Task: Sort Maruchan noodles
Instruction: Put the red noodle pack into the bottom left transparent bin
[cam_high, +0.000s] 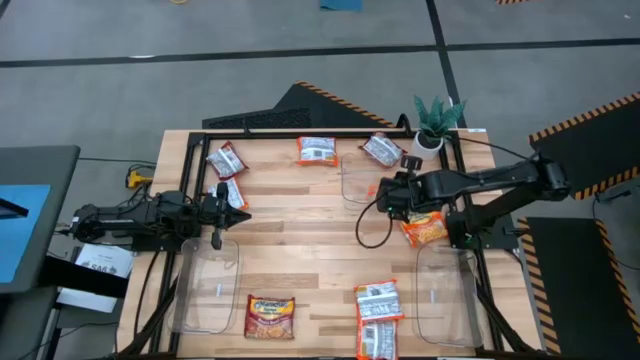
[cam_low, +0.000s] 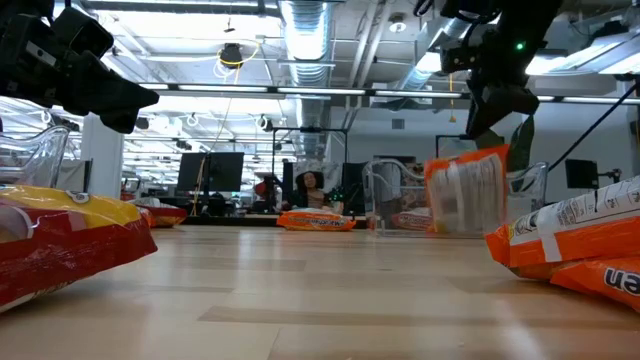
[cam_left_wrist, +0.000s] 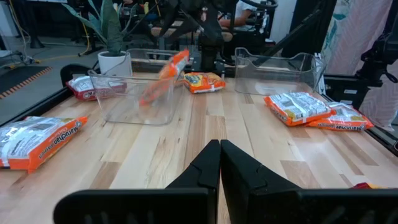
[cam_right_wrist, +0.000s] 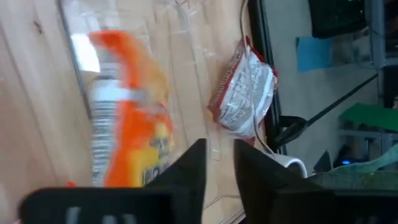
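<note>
The right gripper (cam_high: 386, 190) hangs over the middle bin (cam_high: 349, 172) at the table's far side. The right wrist view shows its fingers (cam_right_wrist: 193, 168) slightly apart with nothing between them. Just below it an orange packet (cam_right_wrist: 127, 134) is dropping into the bin, blurred, so its print cannot be read. The low view shows this packet (cam_low: 465, 190) on edge under the gripper (cam_low: 490, 115). In the high view the arm hides it.

Beyond the bin lie a white-and-red packet (cam_high: 382, 150) and a plant (cam_high: 437, 122). Another orange packet (cam_high: 425, 228) lies just beside the right arm.

The left gripper (cam_high: 238, 213) waits at the left, its fingers (cam_left_wrist: 205, 165) pressed together. Two packets (cam_high: 227, 160) lie near it, one partly under the arm.

The high view shows the two near bins (cam_high: 205, 285), a dark red packet (cam_high: 270, 315) between them, and two stacked packets (cam_high: 378, 300), the lower one cut off by the edge.
</note>
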